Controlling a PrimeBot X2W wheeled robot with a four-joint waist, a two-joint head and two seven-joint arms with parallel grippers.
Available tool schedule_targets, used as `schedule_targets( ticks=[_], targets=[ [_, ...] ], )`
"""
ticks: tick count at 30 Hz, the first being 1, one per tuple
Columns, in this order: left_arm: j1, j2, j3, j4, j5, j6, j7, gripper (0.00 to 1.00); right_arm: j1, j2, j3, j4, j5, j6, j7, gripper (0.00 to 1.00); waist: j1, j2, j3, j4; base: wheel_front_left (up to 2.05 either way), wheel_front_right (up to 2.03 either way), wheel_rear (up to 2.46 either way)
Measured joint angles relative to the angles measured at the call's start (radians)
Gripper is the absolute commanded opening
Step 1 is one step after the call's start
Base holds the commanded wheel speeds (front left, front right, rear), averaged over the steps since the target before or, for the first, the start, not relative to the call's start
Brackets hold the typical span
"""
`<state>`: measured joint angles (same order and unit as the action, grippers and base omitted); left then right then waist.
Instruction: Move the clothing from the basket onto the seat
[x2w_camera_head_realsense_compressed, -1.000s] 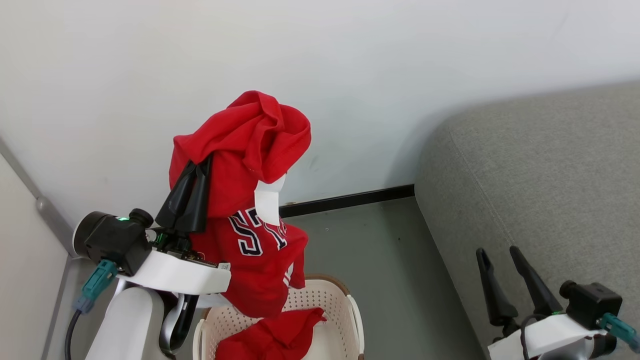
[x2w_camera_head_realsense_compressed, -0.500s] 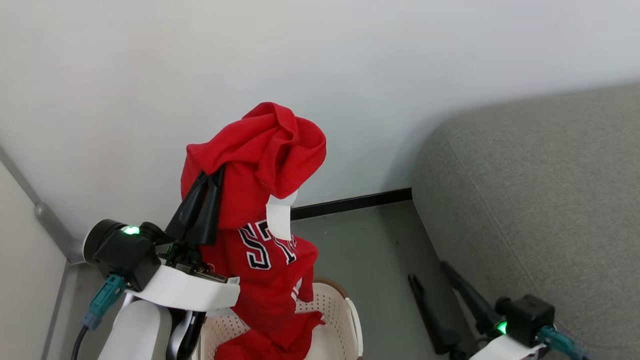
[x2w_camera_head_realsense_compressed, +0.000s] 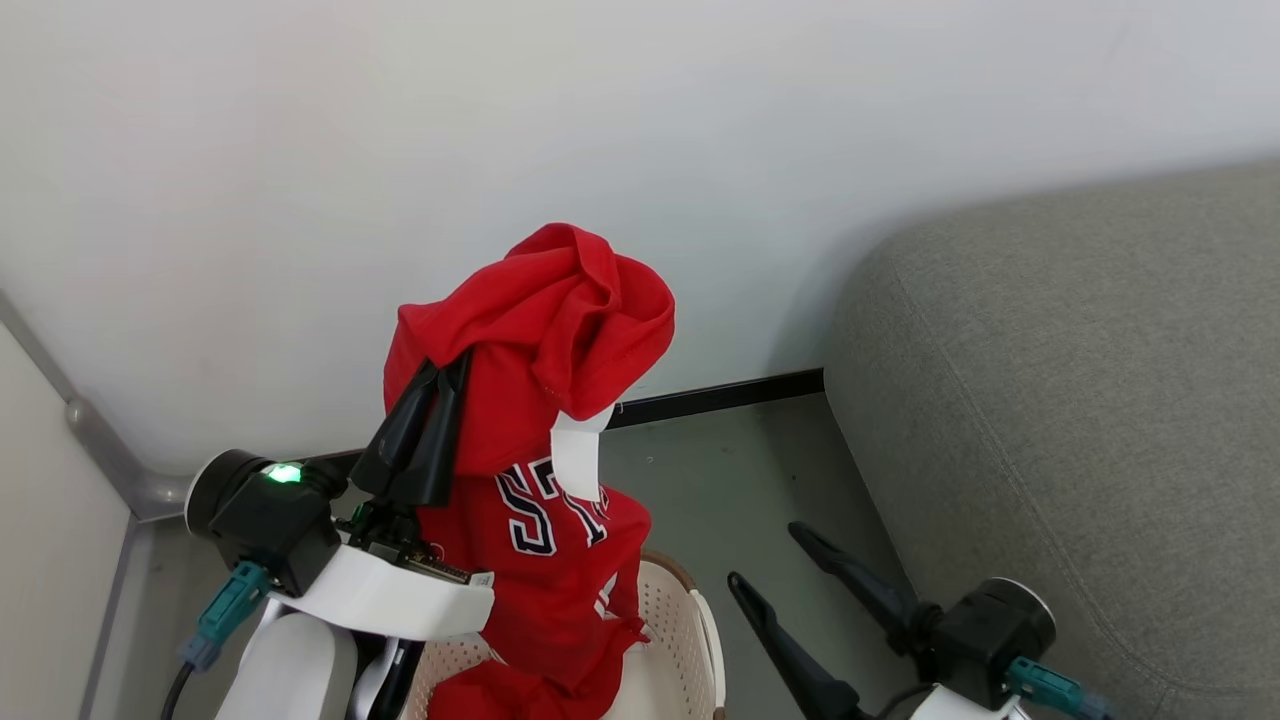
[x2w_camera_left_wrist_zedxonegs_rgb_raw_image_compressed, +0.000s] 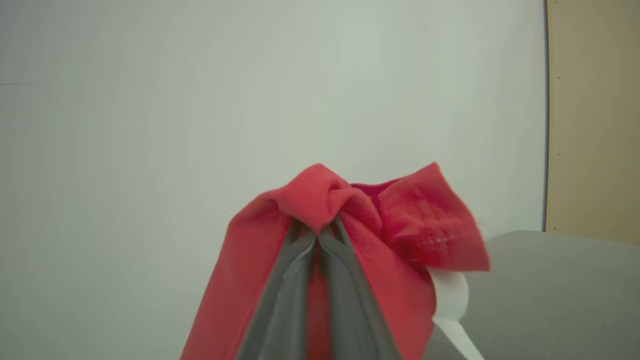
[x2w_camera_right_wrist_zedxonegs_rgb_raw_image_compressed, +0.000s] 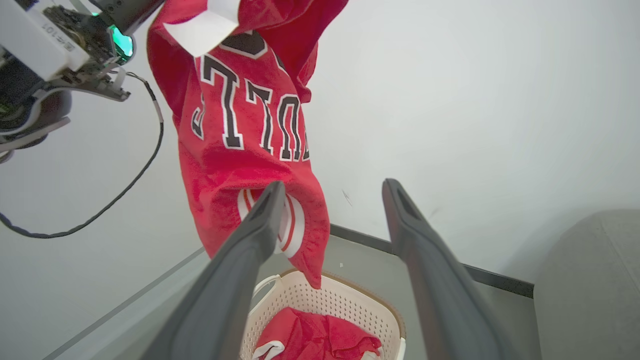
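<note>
**Left gripper holds the red jersey up over the basket**

At your far left, the left gripper (x2w_camera_head_realsense_compressed: 447, 372) points up in front of the pale wall (x2w_camera_head_realsense_compressed: 300, 150). Its two dark fingers are pressed together on a bunched fold of the red jersey (x2w_camera_head_realsense_compressed: 545, 400). Your left wrist view shows the cloth pinched between the fingertips and spilling over both sides. The jersey drapes down from there, with its white tag (x2w_camera_head_realsense_compressed: 578, 455) hanging free and the black-and-white letters below it.

The lower hem, with its white stripes, dangles over the basket (x2w_camera_head_realsense_compressed: 678, 625). You cannot tell whether the hem brushes what lies inside. The basket stands on the grey floor (x2w_camera_head_realsense_compressed: 740, 480) beneath the jersey, and the second red garment (x2w_camera_right_wrist_zedxonegs_rgb_raw_image_compressed: 320, 337), with white trim, lies crumpled in its bottom.

Next comes the right gripper (x2w_camera_head_realsense_compressed: 765, 555), low above the floor between basket and seat. Its fingers are spread wide with nothing between them. They are aimed toward the hanging jersey, as your right wrist view shows.

On your right is the seat (x2w_camera_head_realsense_compressed: 1080, 400), its rounded corner near the black skirting (x2w_camera_head_realsense_compressed: 720, 392).
</note>
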<state>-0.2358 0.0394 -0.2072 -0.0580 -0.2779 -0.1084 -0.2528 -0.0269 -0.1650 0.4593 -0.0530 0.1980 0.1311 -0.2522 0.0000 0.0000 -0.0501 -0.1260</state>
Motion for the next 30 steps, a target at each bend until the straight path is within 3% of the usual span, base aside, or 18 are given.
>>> schedule_targets(
  ticks=[18,30],
  targets=[
    [0.000,-0.001,-0.071,-0.002,0.000,-0.002,-0.003,0.00,-0.165,-0.003,0.202,0.020,0.012,0.000,0.000,1.00,0.0000,0.0000,0.009,0.021,0.00,0.00,0.00],
    [-0.003,0.000,-0.152,-0.005,-0.004,-0.009,-0.004,0.00,-0.230,0.006,0.198,0.135,-0.007,0.000,0.000,1.00,0.0000,0.0000,0.012,0.042,0.00,0.00,0.00]
  ],
)
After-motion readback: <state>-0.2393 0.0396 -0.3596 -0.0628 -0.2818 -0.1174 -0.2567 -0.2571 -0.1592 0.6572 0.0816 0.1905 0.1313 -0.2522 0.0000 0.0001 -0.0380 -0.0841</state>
